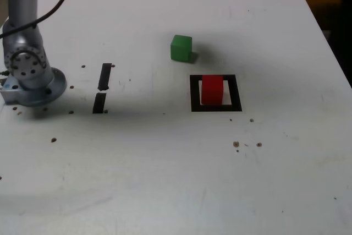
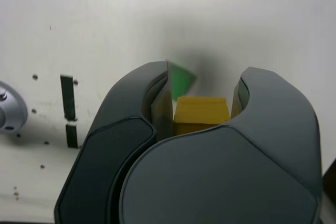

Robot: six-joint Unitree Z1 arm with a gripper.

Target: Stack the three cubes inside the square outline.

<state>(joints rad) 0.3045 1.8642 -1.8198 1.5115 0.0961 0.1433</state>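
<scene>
Three cubes are in sight, each in a different place. The yellow cube [image 2: 200, 113] is raised above the table [image 1: 137, 158], clamped between the two fingers of the hand [image 2: 206, 87]. In the exterior view it shows at the top edge, where most of the hand is cut off.

The red cube [image 1: 212, 90] sits inside the square outline [image 1: 196, 107], nearer the side of its white interior toward the exterior view's left. From that camera, its top overlaps the far black border.

The green cube [image 1: 181, 48] rests on the table outside the outline, beyond its far border and toward the exterior view's left, with a shadow beside it. In the wrist view it is blurred and partly hidden behind one finger.

Two short black strips [image 1: 105, 76] lie nearly end to end between the outline and the arm's round metal base [image 1: 36, 89], which stands at the exterior view's left. A dark cable [image 1: 55, 8] curves across the arm. Small brown spots [image 1: 54, 140] are scattered over the pale tabletop.
</scene>
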